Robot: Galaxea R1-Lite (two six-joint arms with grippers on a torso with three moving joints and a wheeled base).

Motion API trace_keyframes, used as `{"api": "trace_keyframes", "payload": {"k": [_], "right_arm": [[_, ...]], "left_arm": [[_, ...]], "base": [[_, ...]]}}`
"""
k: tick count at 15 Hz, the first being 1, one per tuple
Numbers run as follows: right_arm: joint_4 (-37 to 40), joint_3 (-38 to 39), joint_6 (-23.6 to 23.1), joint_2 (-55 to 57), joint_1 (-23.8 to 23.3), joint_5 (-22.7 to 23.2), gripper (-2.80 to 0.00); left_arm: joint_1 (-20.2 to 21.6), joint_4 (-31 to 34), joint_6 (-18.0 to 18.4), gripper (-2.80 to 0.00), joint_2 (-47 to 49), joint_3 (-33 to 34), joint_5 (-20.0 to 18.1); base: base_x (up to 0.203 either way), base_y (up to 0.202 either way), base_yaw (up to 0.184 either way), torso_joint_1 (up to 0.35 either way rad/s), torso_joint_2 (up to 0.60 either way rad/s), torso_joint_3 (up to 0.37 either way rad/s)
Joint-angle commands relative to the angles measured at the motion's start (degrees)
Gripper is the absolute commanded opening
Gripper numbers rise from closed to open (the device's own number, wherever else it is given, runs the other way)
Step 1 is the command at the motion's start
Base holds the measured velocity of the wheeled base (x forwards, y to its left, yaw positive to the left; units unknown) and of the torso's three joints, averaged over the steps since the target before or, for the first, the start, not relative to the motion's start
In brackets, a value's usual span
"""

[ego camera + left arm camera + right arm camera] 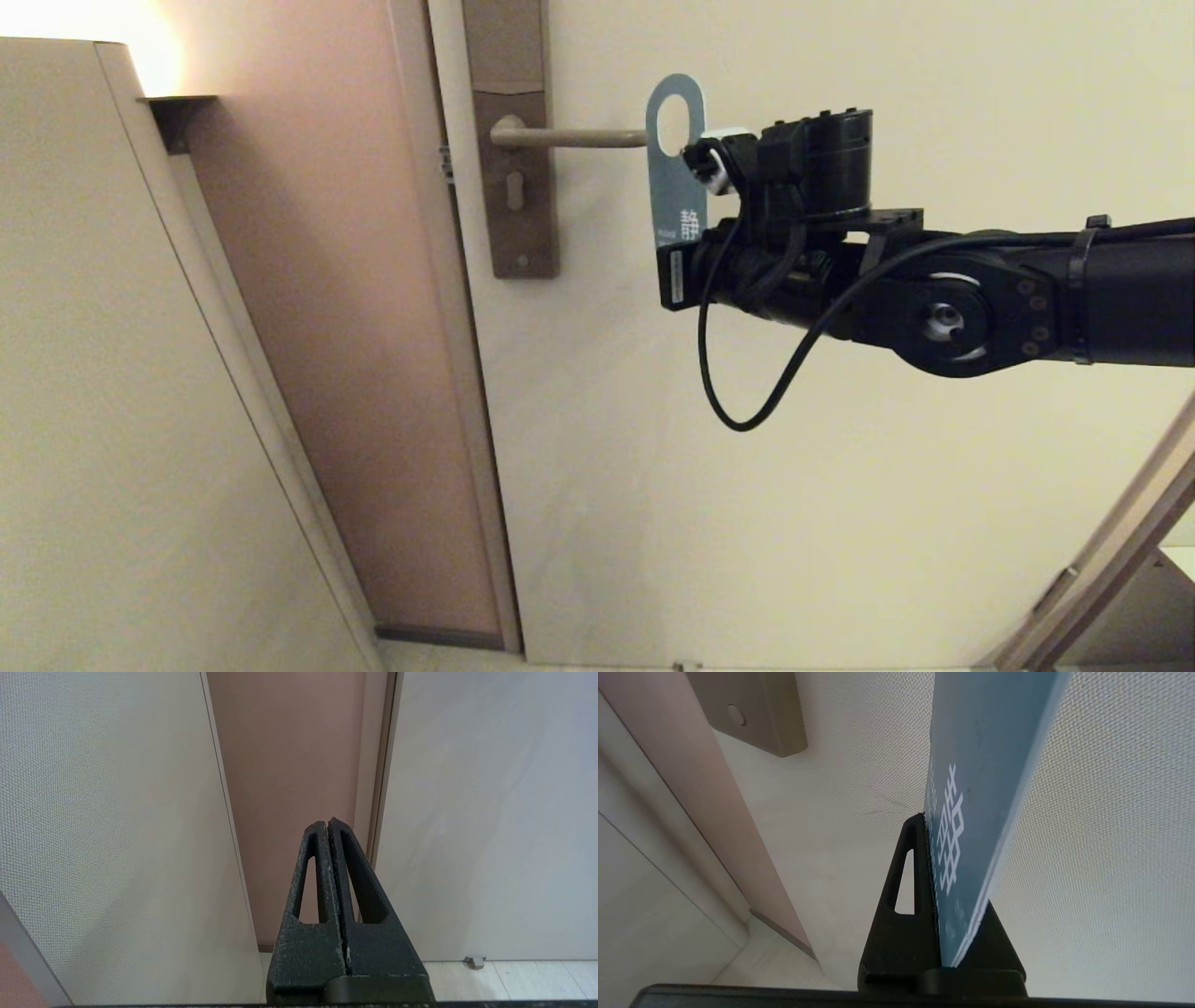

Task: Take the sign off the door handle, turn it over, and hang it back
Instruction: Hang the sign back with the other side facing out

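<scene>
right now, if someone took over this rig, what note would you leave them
Right gripper: shut on the sign, gripping its lower part, blue-grey side with white text facing the head camera.
Left gripper: shut, holding nothing, parked low near the door frame.
Sign: at the free tip of the door handle; the head view does not settle whether the hole is on the lever or just clear of it.
Done: sign gripped, turned over.
Left: hang it back.

right arm reaches in level from three o'clock, right gripper (941,891) pointing left to nine, fingers clamped tight. left gripper (329,828) parked, fingers pressed together.
</scene>
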Motion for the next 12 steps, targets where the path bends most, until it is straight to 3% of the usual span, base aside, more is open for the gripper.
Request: {"api": "trace_keyframes", "payload": {"k": [1,12], "right_arm": [[-0.5,-0.4,0.0,1.0,0.1,-0.6,-2.8],[-1.6,-3.6,0.1,4.6,3.8,-5.9,-2.8]], "left_arm": [[0.0,0.0,0.0,-2.8,0.0,0.0,0.0],[0.0,0.0,0.0,-2.8,0.0,0.0,0.0]], "base": [[0.0,0.0,0.0,0.0,0.0,0.0],[0.0,0.0,0.0,0.0,0.0,0.0]]}}
